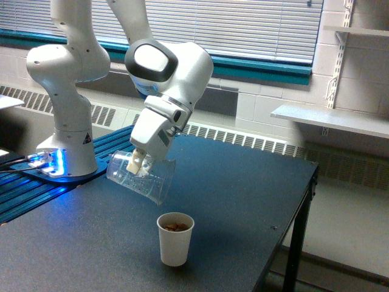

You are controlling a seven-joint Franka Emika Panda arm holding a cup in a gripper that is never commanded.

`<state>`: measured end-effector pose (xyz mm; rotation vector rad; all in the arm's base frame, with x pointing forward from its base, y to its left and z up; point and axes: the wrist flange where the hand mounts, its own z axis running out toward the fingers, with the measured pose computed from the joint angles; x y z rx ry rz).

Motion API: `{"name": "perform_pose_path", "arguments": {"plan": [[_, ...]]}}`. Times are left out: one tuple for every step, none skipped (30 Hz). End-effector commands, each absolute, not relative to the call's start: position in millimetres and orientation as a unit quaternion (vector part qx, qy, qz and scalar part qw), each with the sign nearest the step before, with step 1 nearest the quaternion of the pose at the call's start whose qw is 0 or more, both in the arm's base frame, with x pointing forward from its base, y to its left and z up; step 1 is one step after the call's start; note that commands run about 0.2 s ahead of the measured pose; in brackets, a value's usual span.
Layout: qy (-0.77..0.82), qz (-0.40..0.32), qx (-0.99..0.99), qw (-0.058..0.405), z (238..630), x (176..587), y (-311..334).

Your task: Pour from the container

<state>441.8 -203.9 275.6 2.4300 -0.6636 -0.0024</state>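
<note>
The container (pixel 138 176) is a clear plastic cup held tipped on its side above the table, its wide mouth pointing down toward the exterior view's right. It looks empty. My gripper (pixel 137 164) is shut on the container near its middle. Below and to the right of the mouth stands a white paper cup (pixel 175 239) on the dark table (pixel 243 201), upright, with brown pieces inside near its rim. A gap of air separates the container's mouth from the paper cup.
The arm's white base (pixel 65 152) stands on a blue-lit rail at the exterior view's left. The table's right edge (pixel 307 201) drops to the floor. A wall shelf (pixel 328 118) hangs at the back right, to the right of window blinds.
</note>
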Motion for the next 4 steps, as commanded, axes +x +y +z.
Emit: {"name": "perform_pose_path", "arguments": {"plan": [[-0.247, 0.007, 0.922, 0.297, 278.6, 444.0, -199.9], [-0.247, 0.008, 0.922, 0.297, 278.4, 443.9, -199.9], [-0.247, 0.008, 0.922, 0.297, 278.3, 443.8, -199.9], [-0.247, 0.008, 0.922, 0.297, 278.3, 443.8, -199.9]]}}
